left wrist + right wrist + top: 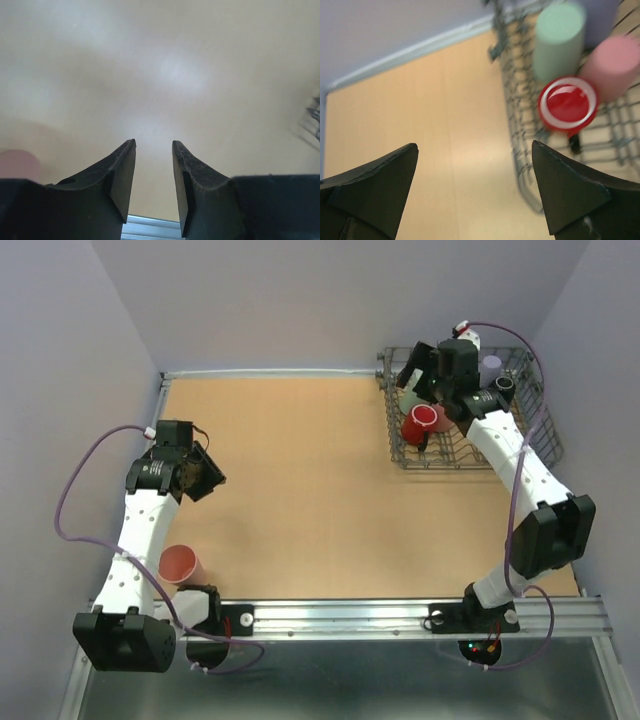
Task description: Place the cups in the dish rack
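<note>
While right gripper (474, 145) gapes empty over rack (512, 125), steer your left gripper (154, 142), half-parted, empty, onto loose cup (180, 562).

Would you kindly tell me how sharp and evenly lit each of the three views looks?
Top external: sharp and evenly lit, soft shadows only. Left wrist: a pale glare patch washes out the table; the pink cup at the left edge is a smudge. Right wrist: the dish rack, green cup and red cup are smeared by blur.
</note>
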### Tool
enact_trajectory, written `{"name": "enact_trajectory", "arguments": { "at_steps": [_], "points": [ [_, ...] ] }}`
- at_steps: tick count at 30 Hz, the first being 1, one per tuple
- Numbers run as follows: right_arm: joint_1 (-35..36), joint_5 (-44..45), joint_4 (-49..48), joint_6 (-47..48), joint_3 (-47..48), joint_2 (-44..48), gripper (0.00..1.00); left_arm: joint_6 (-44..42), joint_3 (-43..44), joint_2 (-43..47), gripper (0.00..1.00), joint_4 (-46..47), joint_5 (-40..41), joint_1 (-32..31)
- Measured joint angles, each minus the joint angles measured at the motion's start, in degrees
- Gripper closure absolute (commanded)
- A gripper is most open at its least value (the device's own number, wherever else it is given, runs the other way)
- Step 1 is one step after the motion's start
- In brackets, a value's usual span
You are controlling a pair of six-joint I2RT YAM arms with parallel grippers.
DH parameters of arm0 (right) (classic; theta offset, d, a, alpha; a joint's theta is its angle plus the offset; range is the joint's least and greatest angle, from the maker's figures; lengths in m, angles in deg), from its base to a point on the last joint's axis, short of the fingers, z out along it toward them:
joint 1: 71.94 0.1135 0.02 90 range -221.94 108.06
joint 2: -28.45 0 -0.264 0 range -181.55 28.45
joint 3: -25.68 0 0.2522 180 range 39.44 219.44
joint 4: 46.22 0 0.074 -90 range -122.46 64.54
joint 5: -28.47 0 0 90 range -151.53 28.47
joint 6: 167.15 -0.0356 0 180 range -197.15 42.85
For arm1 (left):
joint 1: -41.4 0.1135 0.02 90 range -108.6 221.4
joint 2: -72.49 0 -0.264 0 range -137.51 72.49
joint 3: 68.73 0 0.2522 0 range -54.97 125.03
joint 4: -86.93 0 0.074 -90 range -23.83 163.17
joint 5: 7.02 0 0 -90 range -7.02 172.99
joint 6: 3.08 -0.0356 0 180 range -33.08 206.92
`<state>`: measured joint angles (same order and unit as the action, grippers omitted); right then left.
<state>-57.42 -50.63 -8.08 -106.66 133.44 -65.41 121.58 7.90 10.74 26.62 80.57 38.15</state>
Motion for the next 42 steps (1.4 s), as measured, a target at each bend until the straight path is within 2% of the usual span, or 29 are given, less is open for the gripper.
{"name": "enact_trajectory", "arguments": {
  "at_steps": [5, 10, 17, 22, 26, 29, 42],
  "points": [
    [6.8, -2.6, 0.1, -3.8, -12.0, 9.5, 0.00, 1.5, 1.8, 0.4, 0.53, -9.8, 8.1, 0.3],
    [7.1, -3.2, 0.9, -5.6, -19.7, 16.7, 0.00, 3.0, 0.7, 4.0, 0.51, -13.6, 9.6, 0.7],
    [6.8, -3.7, 0.7, -5.7, -21.7, 22.5, 0.00, 4.2, -5.6, 7.7, 0.49, -16.2, 11.4, 0.8],
    [6.8, -5.3, 0.5, -5.7, -23.1, 24.2, 0.00, 5.3, -6.1, 9.2, 0.47, -16.4, 12.0, 2.5],
    [6.8, -6.3, 0.6, -5.7, -25.3, 25.5, 0.00, 6.4, -6.9, 13.5, 0.36, -16.3, 11.6, 6.8],
    [6.8, -7.0, 0.9, -5.6, -26.2, 26.0, 0.00, 7.6, -8.7, 16.0, 0.32, -16.6, 10.1, 8.7],
    [6.8, -9.6, 1.0, -4.7, -29.0, 27.7, 0.00, 14.4, -11.5, 23.1, 0.36, -17.6, 3.0, 9.5]
  ]
}}
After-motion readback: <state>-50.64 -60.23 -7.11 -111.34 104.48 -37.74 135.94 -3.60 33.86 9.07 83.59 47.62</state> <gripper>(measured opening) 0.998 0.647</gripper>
